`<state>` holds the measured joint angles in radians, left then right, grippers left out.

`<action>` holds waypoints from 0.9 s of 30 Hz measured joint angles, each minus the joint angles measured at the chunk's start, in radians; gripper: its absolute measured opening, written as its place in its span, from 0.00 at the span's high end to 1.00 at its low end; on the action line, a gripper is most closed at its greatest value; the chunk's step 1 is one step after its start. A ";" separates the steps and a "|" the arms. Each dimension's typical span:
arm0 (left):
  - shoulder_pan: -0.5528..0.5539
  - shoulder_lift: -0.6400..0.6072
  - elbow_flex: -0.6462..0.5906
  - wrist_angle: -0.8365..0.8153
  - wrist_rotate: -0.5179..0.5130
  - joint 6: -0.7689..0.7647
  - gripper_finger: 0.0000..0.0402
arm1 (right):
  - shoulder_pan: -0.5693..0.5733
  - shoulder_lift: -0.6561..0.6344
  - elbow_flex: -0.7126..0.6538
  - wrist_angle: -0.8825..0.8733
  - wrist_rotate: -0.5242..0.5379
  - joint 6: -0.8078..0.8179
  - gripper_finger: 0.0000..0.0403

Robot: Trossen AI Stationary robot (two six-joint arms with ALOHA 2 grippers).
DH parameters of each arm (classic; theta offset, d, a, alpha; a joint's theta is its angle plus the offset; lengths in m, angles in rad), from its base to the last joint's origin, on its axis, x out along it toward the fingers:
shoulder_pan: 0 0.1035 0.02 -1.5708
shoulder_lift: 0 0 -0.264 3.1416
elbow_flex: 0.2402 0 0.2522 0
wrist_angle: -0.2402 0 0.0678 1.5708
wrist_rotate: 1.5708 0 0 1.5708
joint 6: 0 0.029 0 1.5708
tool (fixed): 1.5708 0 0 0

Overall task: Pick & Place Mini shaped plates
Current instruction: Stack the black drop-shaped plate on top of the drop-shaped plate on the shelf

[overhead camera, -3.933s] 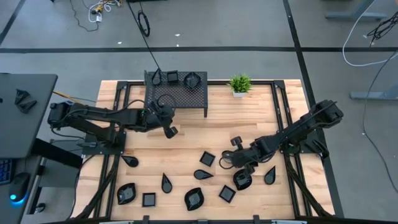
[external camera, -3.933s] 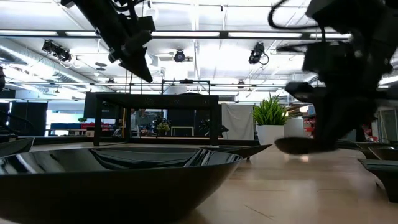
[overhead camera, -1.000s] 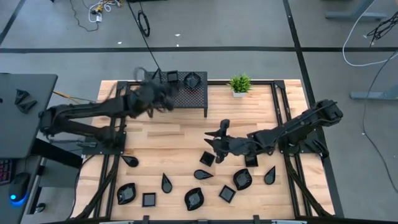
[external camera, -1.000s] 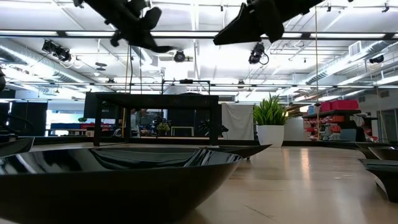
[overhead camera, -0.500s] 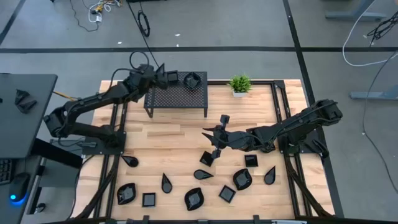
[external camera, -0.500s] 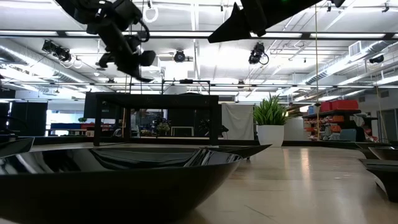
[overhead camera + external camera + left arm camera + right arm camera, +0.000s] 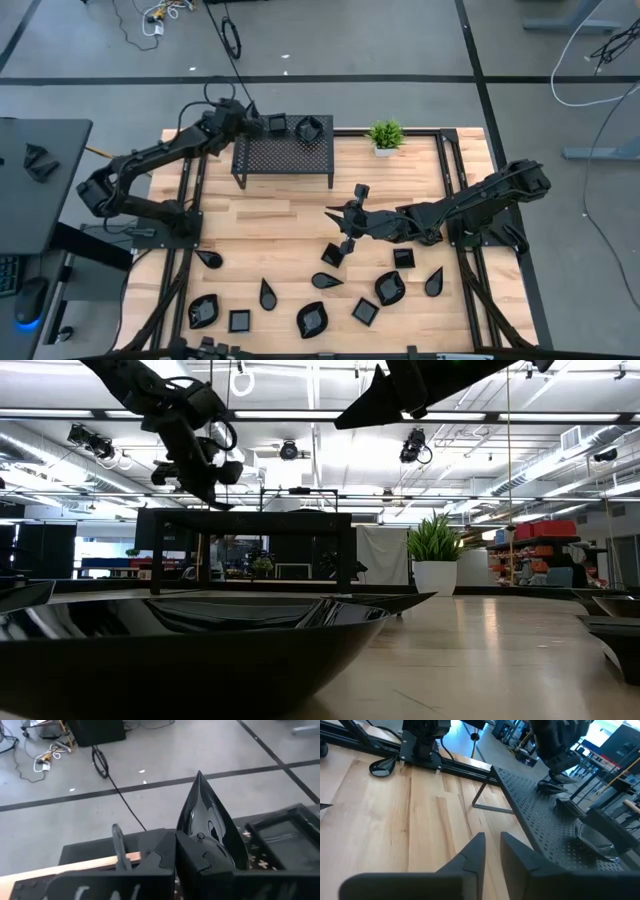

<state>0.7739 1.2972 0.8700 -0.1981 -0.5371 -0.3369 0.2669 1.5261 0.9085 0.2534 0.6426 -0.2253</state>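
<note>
Left pincer has swung to the mesh rack's rear-left corner at the desk's back edge, clamped on a teardrop plate: release looks near. Right pincer, mid-desk, has opened to a slim gap, empty. Other plates wait along the front edge.

In the low view a plate right at the lens fills the foreground, cut off by the left and bottom edges and hiding most of the table; another plate is cut by the right edge. In the left wrist view the fingers cover the broad end of the teardrop plate. From above, the left gripper is too small to read at the rack.
</note>
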 joint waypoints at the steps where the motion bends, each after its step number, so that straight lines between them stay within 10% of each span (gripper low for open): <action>1: -0.001 0.004 0.000 0.000 0.002 0.000 0.99 | 0.000 0.000 0.000 0.000 0.000 0.000 0.85; 27: -0.010 0.046 0.000 -0.044 0.010 0.008 0.97 | 0.000 0.001 0.000 0.022 -0.007 0.008 0.86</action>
<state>0.7643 1.3434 0.8700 -0.2420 -0.5276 -0.3286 0.2671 1.5269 0.9085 0.2753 0.6357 -0.2173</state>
